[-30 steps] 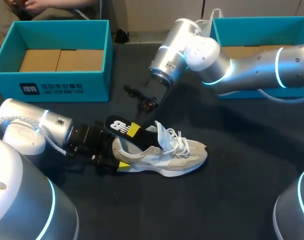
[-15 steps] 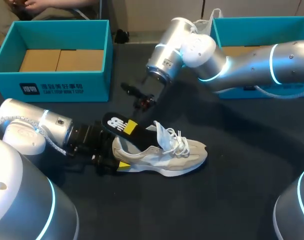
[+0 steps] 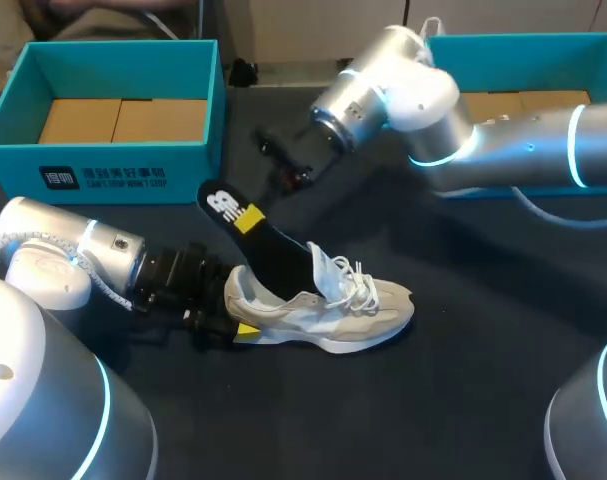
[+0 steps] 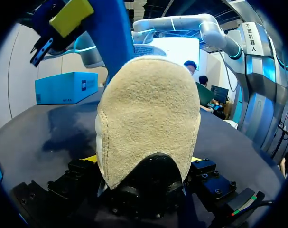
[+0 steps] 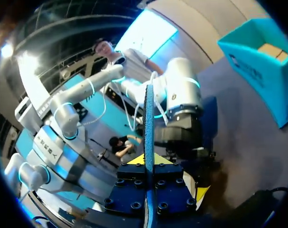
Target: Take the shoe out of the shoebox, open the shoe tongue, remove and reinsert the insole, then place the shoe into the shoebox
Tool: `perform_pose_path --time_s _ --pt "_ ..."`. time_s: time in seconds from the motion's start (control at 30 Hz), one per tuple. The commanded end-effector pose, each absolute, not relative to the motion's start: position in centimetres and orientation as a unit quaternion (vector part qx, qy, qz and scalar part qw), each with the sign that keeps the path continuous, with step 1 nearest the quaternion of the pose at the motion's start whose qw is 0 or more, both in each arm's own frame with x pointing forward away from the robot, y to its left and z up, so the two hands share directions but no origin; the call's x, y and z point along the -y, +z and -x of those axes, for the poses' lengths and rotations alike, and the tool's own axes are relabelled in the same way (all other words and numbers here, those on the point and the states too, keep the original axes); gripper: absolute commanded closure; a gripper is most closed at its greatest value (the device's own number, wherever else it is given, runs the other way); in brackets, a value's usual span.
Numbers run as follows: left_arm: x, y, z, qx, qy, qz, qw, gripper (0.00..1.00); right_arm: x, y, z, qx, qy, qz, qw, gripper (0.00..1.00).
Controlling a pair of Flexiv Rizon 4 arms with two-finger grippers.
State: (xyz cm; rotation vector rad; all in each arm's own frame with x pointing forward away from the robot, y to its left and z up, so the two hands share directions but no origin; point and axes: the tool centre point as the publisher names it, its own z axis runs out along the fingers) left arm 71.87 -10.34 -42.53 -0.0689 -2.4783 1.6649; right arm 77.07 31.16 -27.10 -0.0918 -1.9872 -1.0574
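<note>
Pulling the insole (image 3: 280, 257) out is your step: right end effector (image 3: 247, 216) pinches its heel end, left end effector (image 3: 235, 322) clamps the sneaker (image 3: 333, 305) by its heel at lower centre; next, lift until the toe clears.

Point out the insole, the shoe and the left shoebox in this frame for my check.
insole (image 3: 270, 252), head view, on its black middle stretch just above the shoe's opening.
shoe (image 3: 348, 314), head view, on its pale side panel.
left shoebox (image 3: 193, 172), head view, on its teal front wall.
</note>
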Motion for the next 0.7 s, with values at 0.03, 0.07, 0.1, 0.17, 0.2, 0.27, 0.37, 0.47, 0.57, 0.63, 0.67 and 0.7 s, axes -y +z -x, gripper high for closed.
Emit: perform_pose_path --time_s 0.03,0.07,0.1,0.17,0.2,0.27,0.37,0.47,0.57,0.63,0.67,0.7 --pt "10.3 -42.7 -71.9 0.828 0.555 0.024 0.078 1.0 -30.3 -25.3 -76.2 0.8 -0.471 0.085 0.361 1.0" --pt "10.3 -42.7 -71.9 0.828 0.555 0.024 0.078 1.0 -30.3 -25.0 -76.4 0.8 -0.474 0.089 0.356 1.0" --pt "10.3 -42.7 -71.9 0.828 0.555 0.024 0.078 1.0 -30.3 -24.7 -76.6 0.8 -0.478 0.094 0.351 1.0" --pt "10.3 -42.7 -71.9 0.828 0.555 0.024 0.078 1.0 -30.4 -24.3 -76.9 0.795 -0.493 0.103 0.338 1.0" --pt "10.3 -42.7 -71.9 0.828 0.555 0.024 0.078 1.0 -30.4 -24.1 -77.0 0.79 -0.504 0.106 0.331 1.0" --pt "10.3 -42.7 -71.9 0.828 0.555 0.024 0.078 1.0 -30.3 -23.6 -77.3 0.783 -0.531 0.112 0.304 1.0" --pt "10.3 -42.7 -71.9 0.828 0.555 0.024 0.078 1.0 -30.3 -23.6 -77.3 0.783 -0.531 0.112 0.304 1.0" --pt "10.3 -42.7 -71.9 0.828 0.555 0.024 0.078 1.0 -30.3 -23.6 -77.3 0.783 -0.531 0.112 0.304 1.0" --pt "10.3 -42.7 -71.9 0.828 0.555 0.024 0.078 1.0 -30.3 -23.6 -77.3 0.783 -0.531 0.112 0.304 1.0" --pt "10.3 -42.7 -71.9 0.828 0.555 0.024 0.078 1.0 -30.3 -23.6 -77.3 0.783 -0.531 0.112 0.304 1.0" --pt "10.3 -42.7 -71.9 0.828 0.555 0.024 0.078 1.0 -30.3 -23.6 -77.3 0.783 -0.531 0.112 0.304 1.0" --pt "10.3 -42.7 -71.9 0.828 0.555 0.024 0.078 1.0 -30.3 -23.6 -77.3 0.783 -0.531 0.112 0.304 1.0"
